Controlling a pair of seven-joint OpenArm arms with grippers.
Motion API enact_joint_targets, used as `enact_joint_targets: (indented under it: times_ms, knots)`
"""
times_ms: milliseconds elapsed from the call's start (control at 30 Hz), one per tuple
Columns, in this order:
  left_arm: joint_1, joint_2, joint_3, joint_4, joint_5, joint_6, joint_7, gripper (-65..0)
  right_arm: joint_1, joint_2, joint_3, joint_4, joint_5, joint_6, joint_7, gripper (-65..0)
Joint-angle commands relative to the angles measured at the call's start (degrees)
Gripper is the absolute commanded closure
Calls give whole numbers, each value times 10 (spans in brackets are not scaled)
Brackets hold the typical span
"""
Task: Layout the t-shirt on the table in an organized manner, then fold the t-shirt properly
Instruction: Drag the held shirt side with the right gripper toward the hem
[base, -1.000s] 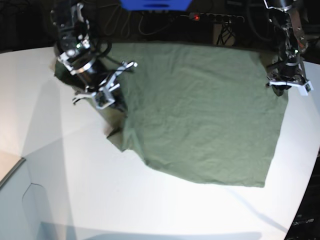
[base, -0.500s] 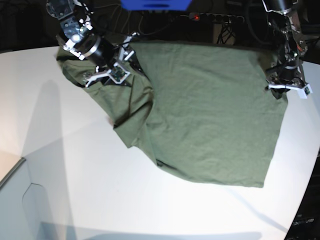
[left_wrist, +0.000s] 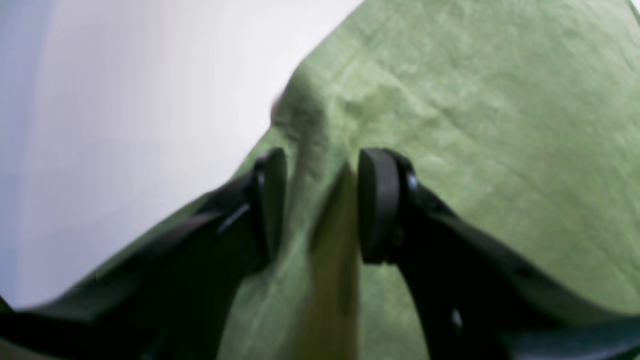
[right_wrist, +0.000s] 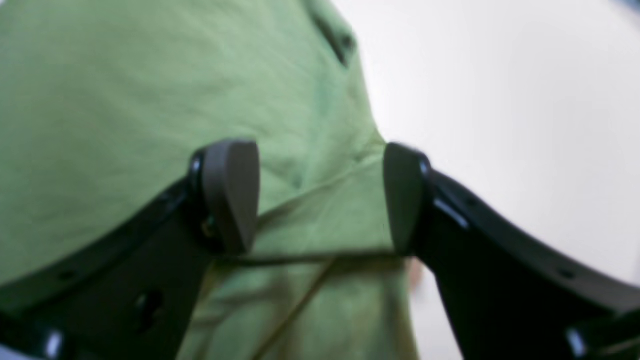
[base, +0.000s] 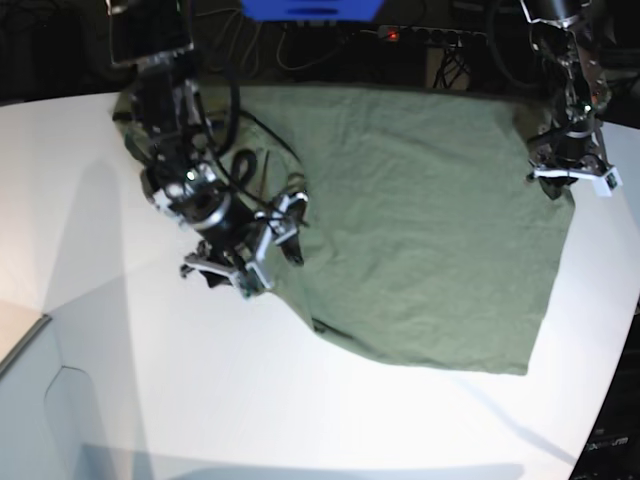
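T-shirt (base: 420, 230): dark olive-green; spread mostly flat across the far and right part of the bench (base: 150, 400). Its near-left portion is bunched and wrinkled; the remaining cloth lies smooth with faint creases.
Bench: white top; bare surface in view to the left of and in front of the garment.
Left gripper (left_wrist: 320, 205): positioned at the far-right corner of the t-shirt in the base view (base: 572, 172). In the left wrist view a raised ridge of cloth stands between the two black pads (left_wrist: 377, 205). The pads sit partly apart; one pad appears to touch the fold. Whether the cloth is actually clamped cannot be told.
Right gripper (right_wrist: 320, 195): positioned over the bunched near-left edge of the t-shirt in the base view (base: 245, 250). Pads (right_wrist: 232, 192) are spread wide. A hemmed edge of cloth lies in the gap between them, not pinched by either pad.
Background: dark, with cables and a power strip (base: 430, 36) beyond the far edge of the bench.
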Motion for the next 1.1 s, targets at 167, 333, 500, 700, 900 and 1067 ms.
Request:
enact_joint_targets:
  times_ms: [167,333,500,700,900,1067]
  knots:
    - [2,-2,1,2,2,0,22,-238,78,-7,1,-109,4,-1,8,-393]
    - [2,-2,1,2,2,0,22,-238,117,-6,2,-171,4,-1,8,-394]
    - [2,-2,1,2,2,0,22,-238,125,-6,35,-183,4,-2,8,-392]
    - [2,-2,1,2,2,0,22,-238,124,-2,43,-184,4,-72,8,-394]
    - [2,-2,1,2,2,0,22,-238,120,2,42,-185,4,-72,8,-372]
    - [2,-2,1,2,2,0,22,-238,119,2,42,-188,5,-71,8,-230]
